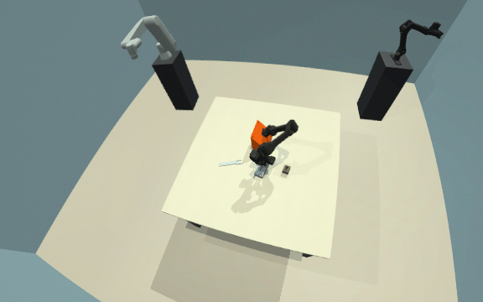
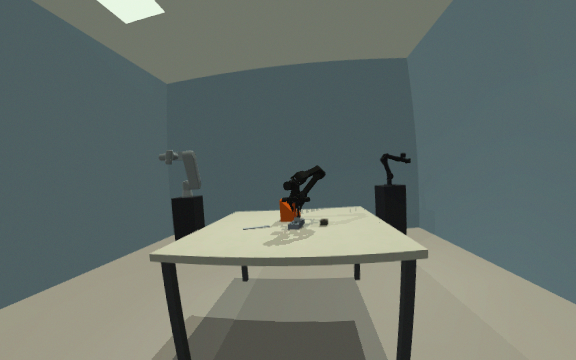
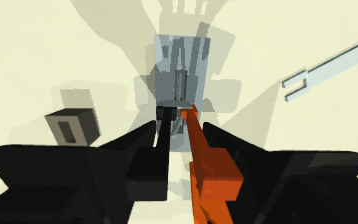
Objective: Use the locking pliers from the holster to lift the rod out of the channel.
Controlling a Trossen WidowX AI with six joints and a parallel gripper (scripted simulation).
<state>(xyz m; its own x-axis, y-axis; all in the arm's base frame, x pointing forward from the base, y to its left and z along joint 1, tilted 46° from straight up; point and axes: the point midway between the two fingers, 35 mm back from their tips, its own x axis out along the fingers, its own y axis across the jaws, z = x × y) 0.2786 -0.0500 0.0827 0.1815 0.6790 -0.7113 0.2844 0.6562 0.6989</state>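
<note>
The black gripper (image 1: 262,161) (image 3: 180,125) points down over the grey channel block (image 1: 260,173) (image 2: 295,225) (image 3: 161,92). In the wrist view its fingers are shut on the locking pliers, whose black handle (image 3: 147,175) is on the left and orange handle (image 3: 219,172) on the right. The pliers' head is low over the near half of the block. The narrow channel (image 3: 180,85) shows ahead of it with a grey strip inside that may be the rod. The jaw tips are largely hidden, and I cannot tell whether they are around the rod or locked. A brown-grey slotted block (image 1: 286,169) (image 2: 324,222) (image 3: 85,122), perhaps the holster, stands to one side.
A flat pale tool with a forked end (image 1: 230,163) (image 2: 256,228) (image 3: 340,60) lies on the table, on the other side of the channel block. An orange box (image 1: 258,136) (image 2: 286,211) stands beside the arm's base. Two other arms stand on dark pedestals beyond the table.
</note>
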